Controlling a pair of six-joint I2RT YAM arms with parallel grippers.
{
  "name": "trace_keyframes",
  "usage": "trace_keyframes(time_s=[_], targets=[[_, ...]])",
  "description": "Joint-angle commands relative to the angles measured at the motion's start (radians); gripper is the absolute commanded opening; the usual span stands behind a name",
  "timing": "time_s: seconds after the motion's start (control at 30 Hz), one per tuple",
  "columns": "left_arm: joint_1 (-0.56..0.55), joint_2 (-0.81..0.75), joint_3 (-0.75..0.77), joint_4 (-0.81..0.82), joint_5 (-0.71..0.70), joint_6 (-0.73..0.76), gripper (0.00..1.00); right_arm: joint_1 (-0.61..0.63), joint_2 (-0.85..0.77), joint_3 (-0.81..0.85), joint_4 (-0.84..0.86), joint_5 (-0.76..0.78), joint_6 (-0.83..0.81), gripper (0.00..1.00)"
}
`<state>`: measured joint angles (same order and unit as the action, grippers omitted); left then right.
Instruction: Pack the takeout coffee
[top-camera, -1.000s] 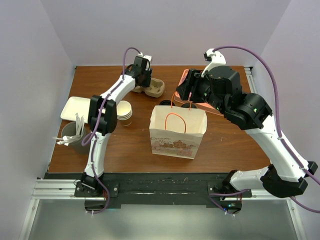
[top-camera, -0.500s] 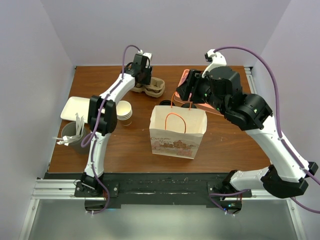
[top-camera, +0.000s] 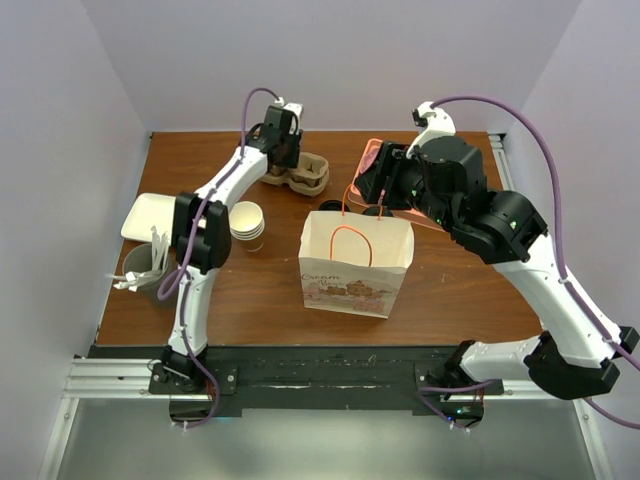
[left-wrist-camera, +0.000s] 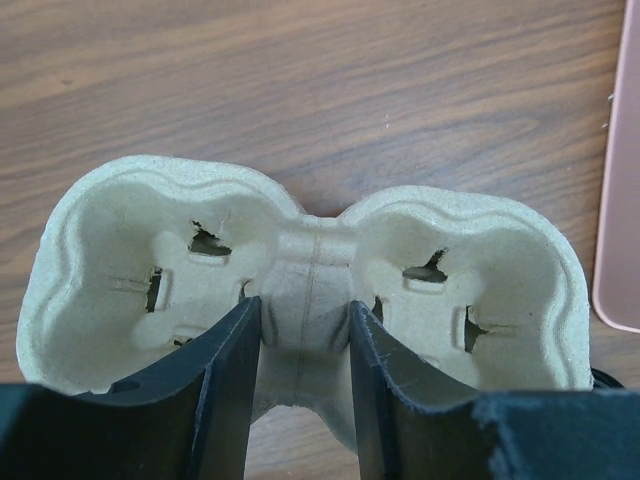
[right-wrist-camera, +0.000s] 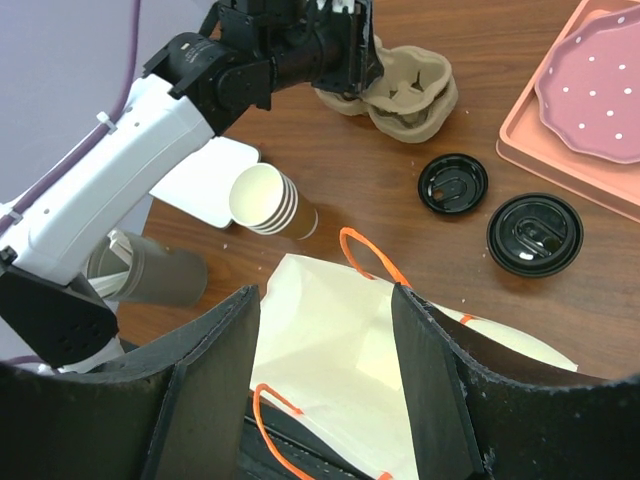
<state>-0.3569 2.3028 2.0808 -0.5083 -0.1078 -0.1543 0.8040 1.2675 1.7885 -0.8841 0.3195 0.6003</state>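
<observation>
The left gripper (left-wrist-camera: 305, 312) was far out on the table (left-wrist-camera: 300, 80), at the brown cup carrier (left-wrist-camera: 520, 250). Its two black fingers (left-wrist-camera: 225, 390) sat one on each side of the thin middle part of the carrier. Both touched it, so the jaws were squeezing that middle part. One empty cup hole lay to the left of the jaws and one to the right. The carrier had a second carrier under it.

The right gripper (right-wrist-camera: 325, 300) hung above the paper bag (right-wrist-camera: 320, 370). Its jaws stood wide apart and held nothing. Looking down between them, you saw right into the bag's open top.

The takeout coffee (right-wrist-camera: 535, 233) was not in the bag. It stood on the table out past the right gripper's jaws and off to their right side, near the edge of the pink tray (right-wrist-camera: 520, 140) (only its round black lid showed from up there, so the cup's sides were hidden). A second black lid (right-wrist-camera: 453, 185) lay close by, out ahead of the right finger, between the coffee and the carrier. I could not tell for sure which lid had the cup under it. The one by the tray looked bigger.

A stack of white cups (right-wrist-camera: 270, 205) was out ahead of the left finger of those same jaws, well apart from the coffee.
</observation>
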Motion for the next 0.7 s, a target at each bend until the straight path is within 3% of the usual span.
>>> trace_keyframes(time_s=[0.0, 0.43, 0.67], targets=[[-0.005, -0.094, 0.027, 0.06, -0.009, 0.002, 0.39, 0.0, -0.028, -0.001, 0.014, -0.01, 0.016, 0.59], [-0.014, -0.198, 0.107, 0.011, -0.001, -0.036, 0.39, 0.0, -0.068, -0.021, 0.001, 0.052, -0.017, 0.59], [-0.036, -0.416, 0.041, -0.051, 0.086, -0.142, 0.38, 0.0, -0.098, -0.043, -0.081, 0.18, -0.027, 0.59]])
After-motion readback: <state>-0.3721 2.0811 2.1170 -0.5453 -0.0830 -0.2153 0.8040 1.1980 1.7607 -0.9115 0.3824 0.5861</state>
